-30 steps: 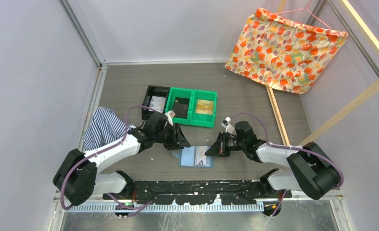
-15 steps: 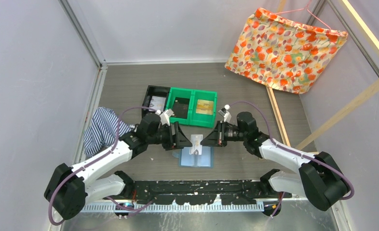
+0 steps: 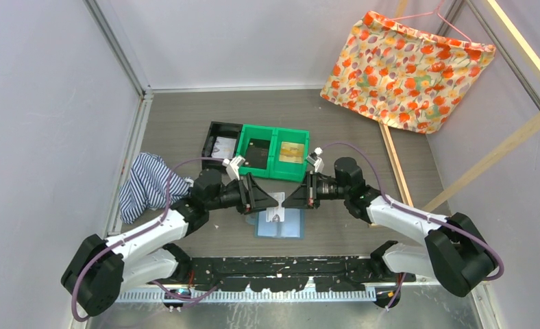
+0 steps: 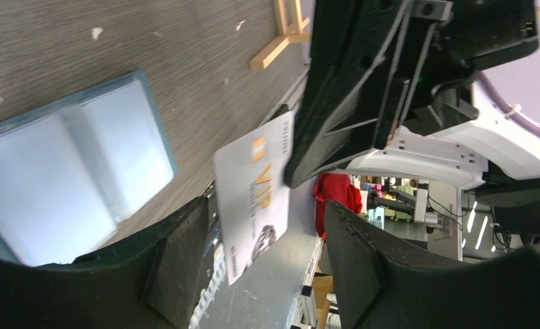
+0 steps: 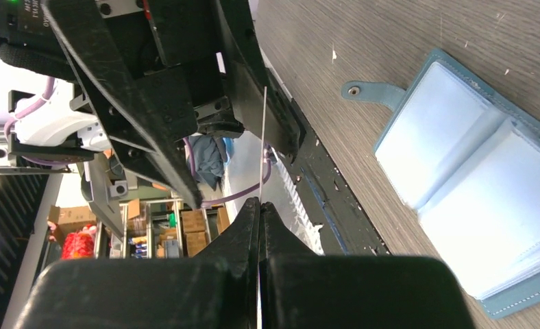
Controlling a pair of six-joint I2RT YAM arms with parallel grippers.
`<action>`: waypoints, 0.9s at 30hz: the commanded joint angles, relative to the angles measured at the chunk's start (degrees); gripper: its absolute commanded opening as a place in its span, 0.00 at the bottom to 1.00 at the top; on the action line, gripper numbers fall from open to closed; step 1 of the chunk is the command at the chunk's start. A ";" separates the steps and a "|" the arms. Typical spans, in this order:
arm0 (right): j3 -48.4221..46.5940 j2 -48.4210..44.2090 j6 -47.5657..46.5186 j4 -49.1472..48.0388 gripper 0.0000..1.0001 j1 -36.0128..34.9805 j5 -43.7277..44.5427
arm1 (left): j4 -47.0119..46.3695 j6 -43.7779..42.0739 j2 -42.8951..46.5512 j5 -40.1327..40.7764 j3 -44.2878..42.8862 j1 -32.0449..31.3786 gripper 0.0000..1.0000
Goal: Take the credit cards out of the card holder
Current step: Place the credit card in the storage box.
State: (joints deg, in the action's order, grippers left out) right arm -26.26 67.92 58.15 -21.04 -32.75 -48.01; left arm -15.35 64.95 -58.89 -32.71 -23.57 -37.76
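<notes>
The teal-blue card holder lies open on the table, pale sleeves up; it also shows in the left wrist view and the right wrist view. My right gripper is shut on a whitish credit card and holds it above the holder. That card carries gold "VIP" lettering and appears edge-on in the right wrist view. My left gripper is open, and the card's free end lies between its fingers without touching them. A dark card lies in the left green bin.
Two joined green bins and a black bin stand just behind the grippers. A striped cloth lies at the left. A floral cloth hangs at the back right above a wooden beam.
My right gripper has lifted the whitish card out of the holder and carried it up and left. My left gripper has moved up, so the card now sits between its open fingers.
</notes>
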 commanded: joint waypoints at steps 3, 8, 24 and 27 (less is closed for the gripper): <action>-2.56 1.25 1.01 -3.99 0.01 -1.40 -1.00 | -13.39 4.71 -1.88 -2.97 0.69 0.29 0.62; -1.98 1.49 1.11 -3.92 0.01 -1.61 -0.53 | -14.38 5.40 -3.33 -3.05 0.85 0.31 0.57; -0.52 5.39 -0.42 -2.50 0.23 -1.68 0.02 | -12.48 6.60 -1.27 -1.58 3.56 0.68 0.01; -1.98 2.12 -4.11 6.97 0.68 -1.53 1.71 | -8.23 5.91 0.02 -0.44 2.63 1.36 0.01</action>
State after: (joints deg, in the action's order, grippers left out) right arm -26.37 73.17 58.63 -22.09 -34.24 -48.01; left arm -25.30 71.48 -61.47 -34.02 -19.88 -37.28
